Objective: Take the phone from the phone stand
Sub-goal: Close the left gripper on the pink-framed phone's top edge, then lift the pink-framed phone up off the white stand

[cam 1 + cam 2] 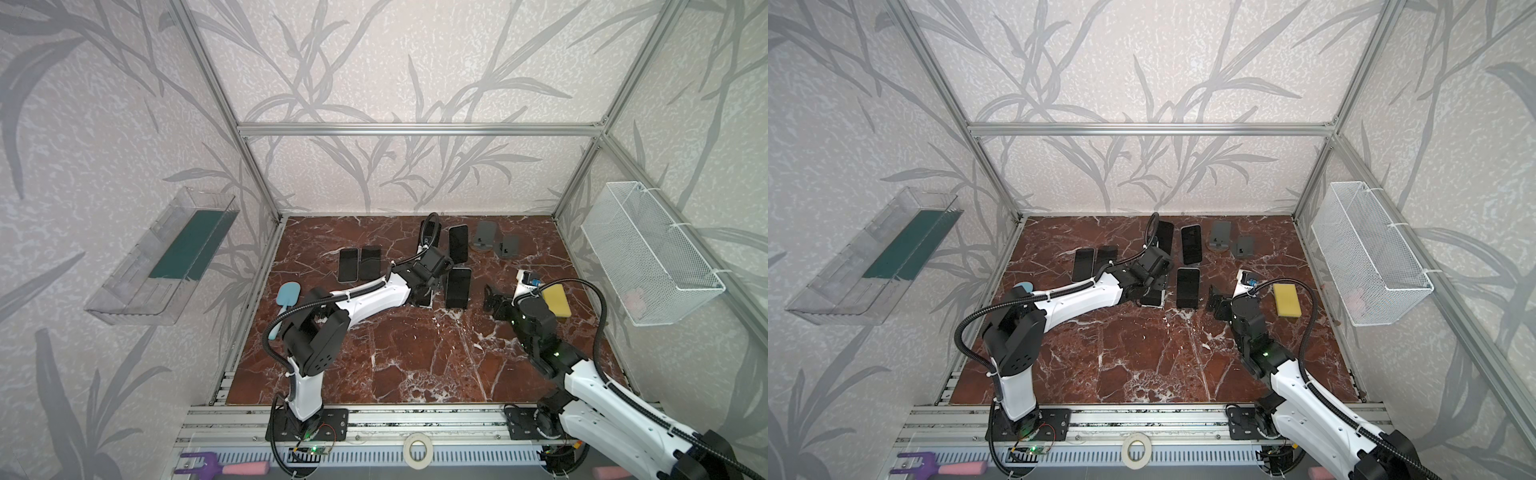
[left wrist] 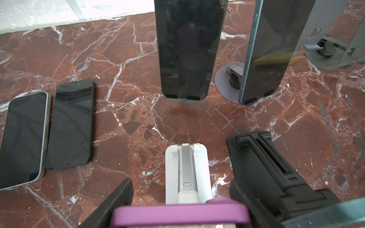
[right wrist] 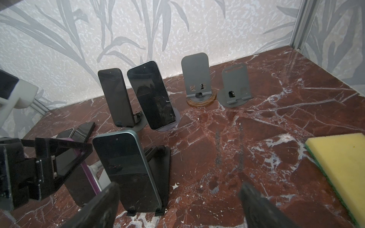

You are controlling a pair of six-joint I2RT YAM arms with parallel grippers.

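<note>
On the red marble tabletop (image 1: 415,365), at the left of both top views, a pair of dark phones (image 1: 348,265) lies flat, side by side. Next to the right, the left gripper (image 2: 180,197) reaches down over the purple-cased phone (image 2: 177,214), which is propped on the white phone stand (image 2: 186,167) near the middle of the table. The gripper's black fingers (image 2: 118,197) are drawn in against the case's two long sides, just below its top edge, so the phone sits clamped between them. The phone leans back on the stand with its long axis rising steeply from the table. Its top edge is uppermost and its dark screen faces the front of the cell. Just beside it, a teal-edged phone (image 1: 458,287) rests the same way on a black stand (image 3: 160,167). Farther right, the right gripper (image 3: 178,189) hangs low with its jaws spread wide, holding nothing. A yellow sponge (image 1: 555,297) lies beyond it.
</note>
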